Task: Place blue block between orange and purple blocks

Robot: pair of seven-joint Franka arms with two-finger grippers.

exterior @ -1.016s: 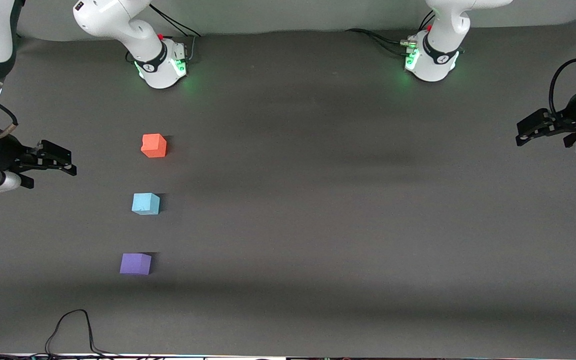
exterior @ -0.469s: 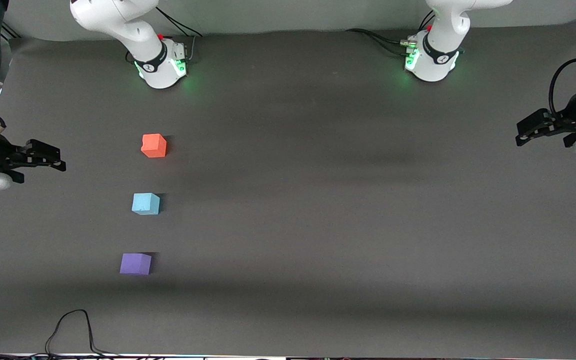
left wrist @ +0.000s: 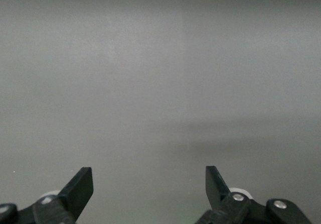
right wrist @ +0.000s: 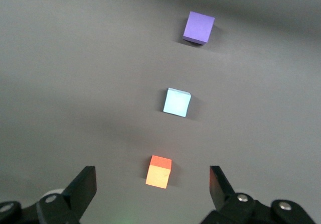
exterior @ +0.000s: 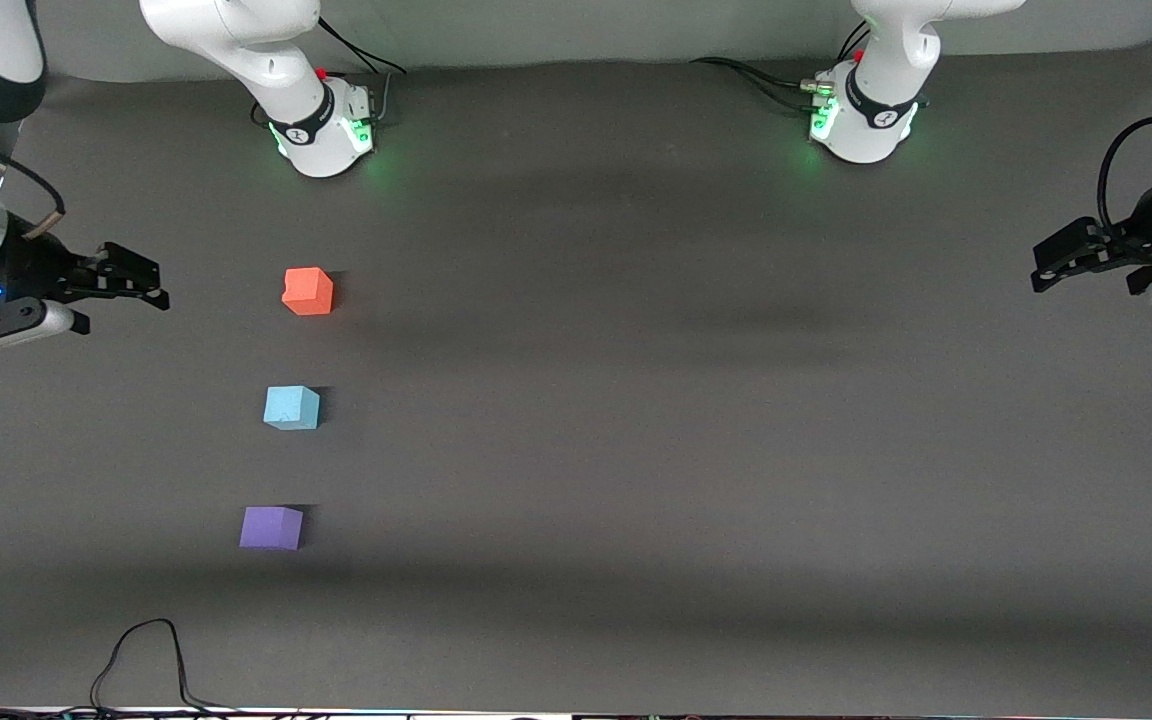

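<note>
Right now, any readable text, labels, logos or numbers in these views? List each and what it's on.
No readable text in any view.
Black band on the right arm's base: a small white mark, too small to read.
Black band on the left arm's base: the same kind of mark, too small to read.
orange block, blue block, purple block: plain faces, no markings.

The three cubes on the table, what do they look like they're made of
The orange block, blue block and purple block all look like matte foam: flat color with no shine and slightly soft edges. It could be painted wood; the look alone can't settle it.
</note>
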